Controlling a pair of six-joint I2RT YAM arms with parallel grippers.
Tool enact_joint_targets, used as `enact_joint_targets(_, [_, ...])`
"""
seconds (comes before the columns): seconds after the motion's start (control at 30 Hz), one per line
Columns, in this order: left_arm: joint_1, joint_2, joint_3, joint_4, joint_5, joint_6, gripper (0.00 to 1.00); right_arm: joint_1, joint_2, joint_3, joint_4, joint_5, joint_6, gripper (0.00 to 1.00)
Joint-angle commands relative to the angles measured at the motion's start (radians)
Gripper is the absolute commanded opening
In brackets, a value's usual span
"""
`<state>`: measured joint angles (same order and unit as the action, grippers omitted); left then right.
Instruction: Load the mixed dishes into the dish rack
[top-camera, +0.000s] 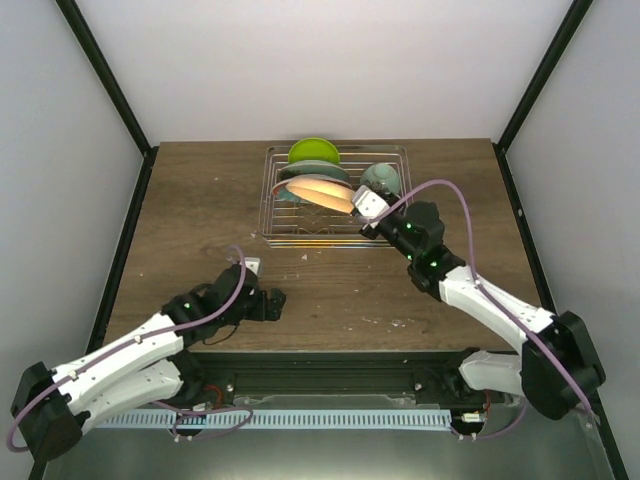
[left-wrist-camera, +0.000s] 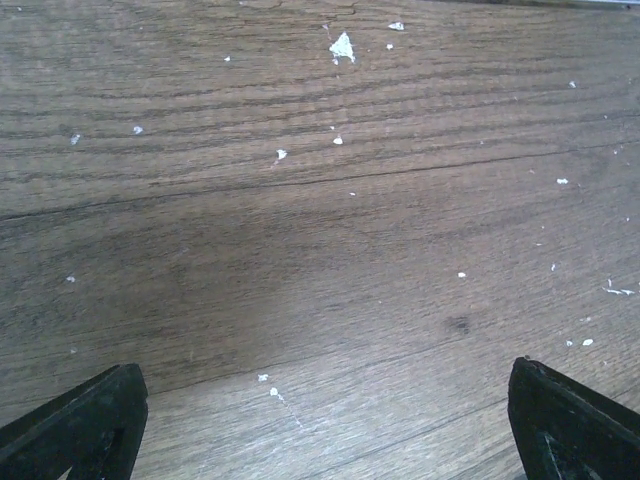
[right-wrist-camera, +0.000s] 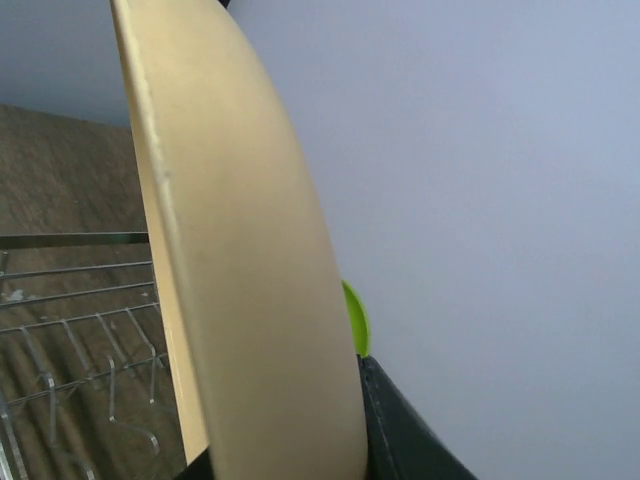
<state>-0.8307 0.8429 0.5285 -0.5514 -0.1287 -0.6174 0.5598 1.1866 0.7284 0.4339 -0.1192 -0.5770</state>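
Observation:
The silver wire dish rack (top-camera: 285, 225) stands at the table's far middle. The lime-green plate (top-camera: 313, 151) stands upright at its back, and a sliver of it shows in the right wrist view (right-wrist-camera: 355, 318). A red and teal plate edge (top-camera: 297, 176) leans in front of it. The pale mint-green bowl (top-camera: 382, 178) sits in the rack's right end. My right gripper (top-camera: 365, 208) is shut on the peach-tan plate (top-camera: 325, 192), held tilted over the rack; the plate fills the right wrist view (right-wrist-camera: 240, 270). My left gripper (top-camera: 272, 303) is open and empty low over bare wood. The mug is out of view.
Rack wires and dividers (right-wrist-camera: 80, 340) lie below the held plate. White crumbs (left-wrist-camera: 342, 46) dot the wooden table (top-camera: 180, 230). Black frame posts (top-camera: 110, 80) and white walls bound the table.

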Motion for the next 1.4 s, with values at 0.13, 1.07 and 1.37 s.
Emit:
enact_joint_targets(0.13, [0.024, 0.057, 0.005, 0.076, 0.041, 0.035, 1.00, 0.007, 0.149, 0.070, 0.188, -0.077, -0.183, 0.01])
enact_joint_targets(1.07, [0.085, 0.147, 0.023, 0.148, 0.121, 0.080, 1.00, 0.008, 0.461, 0.118, 0.182, -0.063, -0.292, 0.27])
enact_joint_targets(1.37, [0.087, 0.140, 0.022, 0.152, 0.129, 0.079, 1.00, 0.050, 0.340, 0.053, 0.108, -0.026, -0.256, 0.68])
